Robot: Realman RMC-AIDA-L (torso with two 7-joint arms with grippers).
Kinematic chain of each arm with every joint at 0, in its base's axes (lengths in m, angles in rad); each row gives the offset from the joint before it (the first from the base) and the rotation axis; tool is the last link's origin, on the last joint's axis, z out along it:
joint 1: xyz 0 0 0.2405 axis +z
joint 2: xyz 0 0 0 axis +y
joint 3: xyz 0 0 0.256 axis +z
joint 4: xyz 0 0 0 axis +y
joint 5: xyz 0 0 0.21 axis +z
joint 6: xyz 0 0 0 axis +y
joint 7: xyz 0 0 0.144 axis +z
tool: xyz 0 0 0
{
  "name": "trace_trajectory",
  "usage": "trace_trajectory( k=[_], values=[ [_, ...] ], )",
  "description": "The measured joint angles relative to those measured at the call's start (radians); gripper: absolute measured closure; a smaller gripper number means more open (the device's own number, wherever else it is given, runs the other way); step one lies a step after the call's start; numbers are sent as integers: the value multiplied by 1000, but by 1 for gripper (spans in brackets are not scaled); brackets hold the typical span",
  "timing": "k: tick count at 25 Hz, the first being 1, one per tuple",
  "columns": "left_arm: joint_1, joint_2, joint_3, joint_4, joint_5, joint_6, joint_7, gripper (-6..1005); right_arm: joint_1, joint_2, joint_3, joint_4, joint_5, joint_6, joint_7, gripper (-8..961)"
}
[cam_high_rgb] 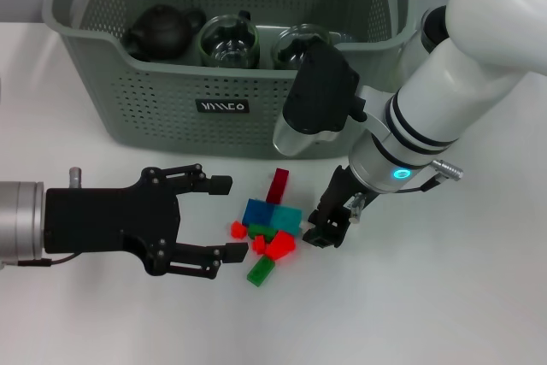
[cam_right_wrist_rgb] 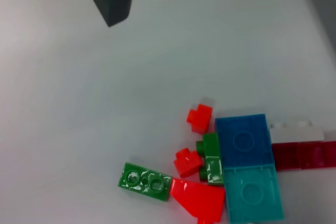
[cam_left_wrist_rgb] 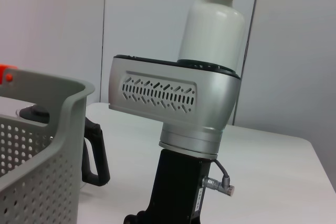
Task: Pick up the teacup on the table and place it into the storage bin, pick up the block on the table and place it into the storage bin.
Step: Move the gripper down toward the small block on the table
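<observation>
Left hand point(cam_high_rgb: 224, 218): black, well above the surface at the near left, fingers spread wide apart, nothing between them; tips point toward the blocks.
Blocks point(cam_high_rgb: 270, 230): loose cluster on the surface, between the two hands, in front of the bin.
Blue block point(cam_high_rgb: 256, 212): flat square, touching the teal block point(cam_high_rgb: 286, 218) beside it.
Dark red block point(cam_high_rgb: 278, 185): long bar, at the bin-side edge of the cluster, touching the blue and teal pair.
Red blocks: one small piece point(cam_high_rgb: 238, 230) nearest the left hand; a larger piece point(cam_high_rgb: 279, 246) at the near side of the cluster.
Green block point(cam_high_rgb: 261, 271): two-stud brick, nearest the viewer, touching the larger red piece.
Right hand point(cam_high_rgb: 326, 230): black, pointing down to the surface just right of the cluster; its fingers are partly open.
Right arm point(cam_high_rgb: 444, 100): white with a lit cyan ring, reaching in from the upper right, in front of the bin.
Bin point(cam_high_rgb: 162, 100): grey-green, perforated, black label on the front wall, orange clips at the rim; stands at the back of the surface.
Bin contents: dark teapot point(cam_high_rgb: 160, 30) at left; two glass vessels point(cam_high_rgb: 228, 40) beside it.
Surface point(cam_high_rgb: 444, 297): white.
Teacup: cannot tell which vessel it is.
</observation>
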Motion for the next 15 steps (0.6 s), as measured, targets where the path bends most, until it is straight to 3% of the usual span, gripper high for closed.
trace_trajectory(
  k=[15],
  values=[
    [1, 0, 0, -1, 0, -3, 1, 121, 0, 2, -10, 0, 0, 17, 0, 669]
  ],
)
